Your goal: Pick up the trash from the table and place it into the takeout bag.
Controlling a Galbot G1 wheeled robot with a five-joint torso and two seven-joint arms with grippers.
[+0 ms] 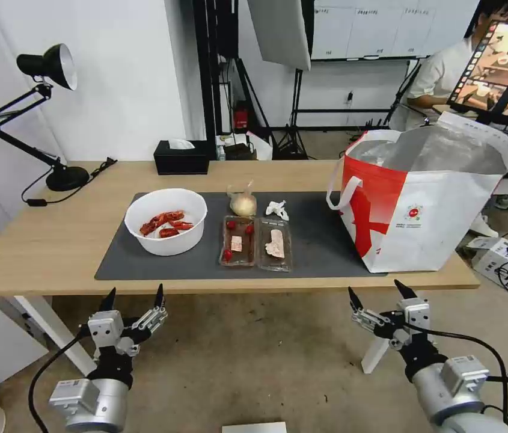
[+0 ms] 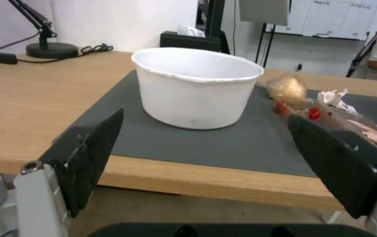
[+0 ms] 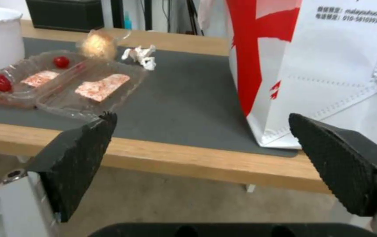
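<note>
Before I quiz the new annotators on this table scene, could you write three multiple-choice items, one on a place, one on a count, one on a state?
1. Where does the crumpled tissue lie?
A. inside the bowl
B. on the mat, between the knotted bag and the takeout bag
C. on top of the tissue box

2. How many compartments does the clamshell tray show?
A. one
B. two
C. four

3. How is the left gripper?
A. open, below the table's front edge
B. shut on the bowl
C. open, inside the takeout bag

Answers:
1 B, the tissue rests on the mat, right of the knotted bag and left of the takeout bag.
2 B, two halves lie side by side.
3 A, its fingers stand apart in front of the table, facing the bowl.
</note>
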